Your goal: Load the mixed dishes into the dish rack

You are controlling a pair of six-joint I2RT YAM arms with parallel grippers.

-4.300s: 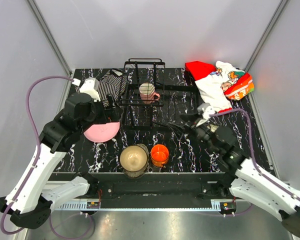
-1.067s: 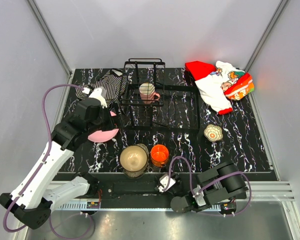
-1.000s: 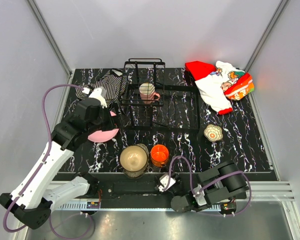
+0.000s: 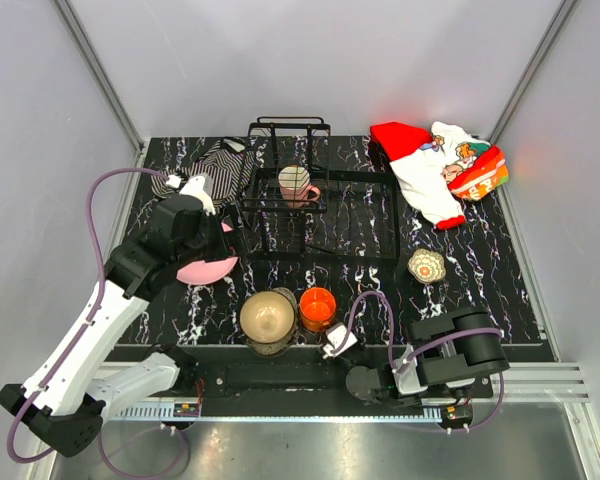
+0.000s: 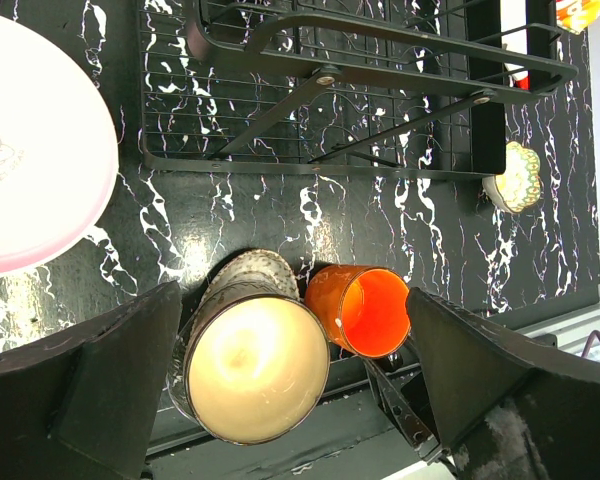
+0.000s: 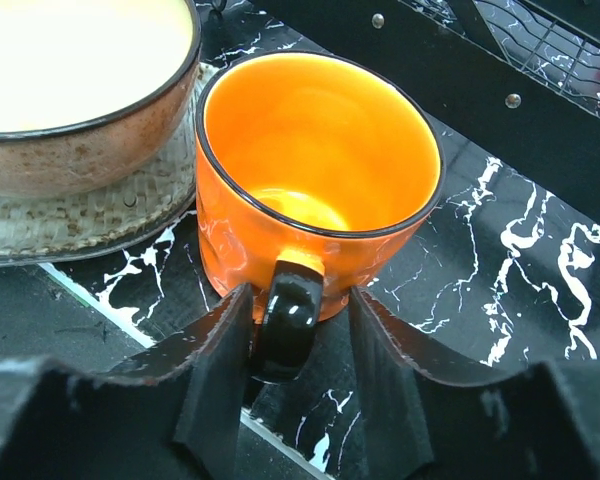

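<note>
While the rack (image 4: 320,215) sits mid-worktop (image 4: 460,290) with the mug (image 4: 297,185) in its raised section, the left gripper (image 5: 292,292) hangs spread wide and empty above the worktop, the pink plate (image 5: 30,150) lying below it, off to one side. The bowl (image 6: 70,80) and orange cup (image 6: 315,170) stand just beside each other at the near edge. The right gripper (image 6: 300,300) is partly parted, its fingers (image 6: 215,370) flanking the cup's black handle (image 6: 285,325), not clamped on it.
</note>
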